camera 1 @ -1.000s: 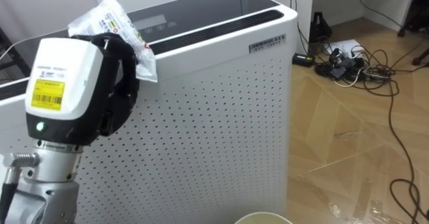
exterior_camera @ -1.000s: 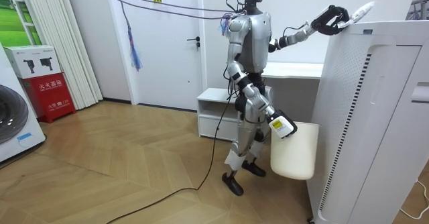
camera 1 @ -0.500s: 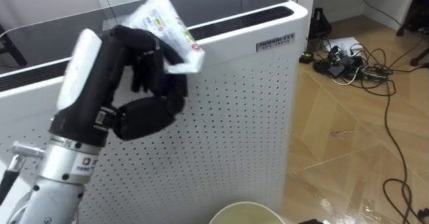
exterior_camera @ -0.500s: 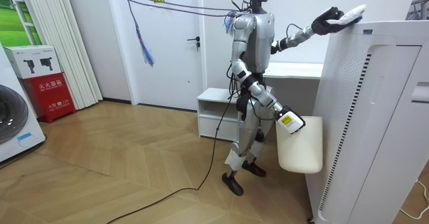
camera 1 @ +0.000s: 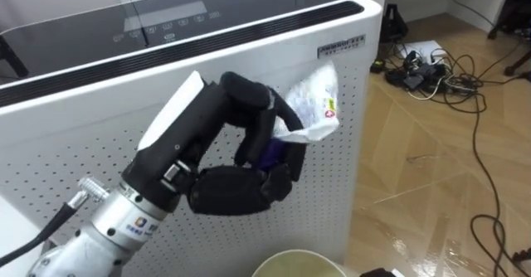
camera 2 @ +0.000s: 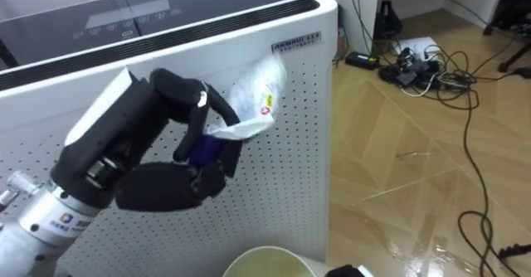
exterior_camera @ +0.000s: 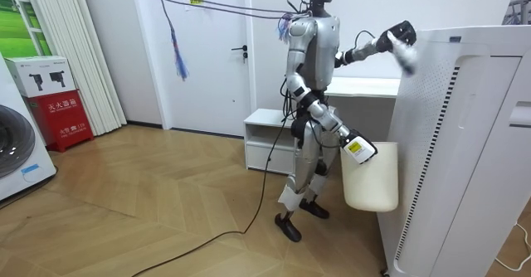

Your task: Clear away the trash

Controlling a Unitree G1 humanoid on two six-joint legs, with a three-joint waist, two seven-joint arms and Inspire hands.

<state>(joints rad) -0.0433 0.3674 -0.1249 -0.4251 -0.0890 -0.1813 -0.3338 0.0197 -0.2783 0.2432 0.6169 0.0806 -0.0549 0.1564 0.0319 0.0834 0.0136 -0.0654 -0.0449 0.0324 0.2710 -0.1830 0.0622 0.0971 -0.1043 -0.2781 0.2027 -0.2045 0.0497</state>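
My left hand (camera 1: 236, 177) is shut on a crumpled clear plastic wrapper (camera 1: 311, 111) with printed labels. It holds the wrapper in the air in front of the perforated side of a tall white appliance (camera 1: 166, 28), just below its top edge. In the room view the raised left hand (exterior_camera: 397, 35) and the wrapper (exterior_camera: 406, 55) sit beside the appliance's (exterior_camera: 465, 144) upper corner. My right hand (exterior_camera: 355, 150) hangs low and carries a cream bin (exterior_camera: 369, 182) off the floor. The bin's rim (camera 1: 294, 262) shows below the wrapper.
I stand close against the appliance. A tangle of cables and a power strip (camera 1: 423, 61) lies on the wooden floor to the right. Behind me are a low white cabinet (exterior_camera: 265, 136), a red box (exterior_camera: 62, 115) and a washing machine (exterior_camera: 17, 153).
My left hand has carried the wrapper off the appliance's top, down and to the right, in front of its perforated side. The bin has stayed beside the appliance.
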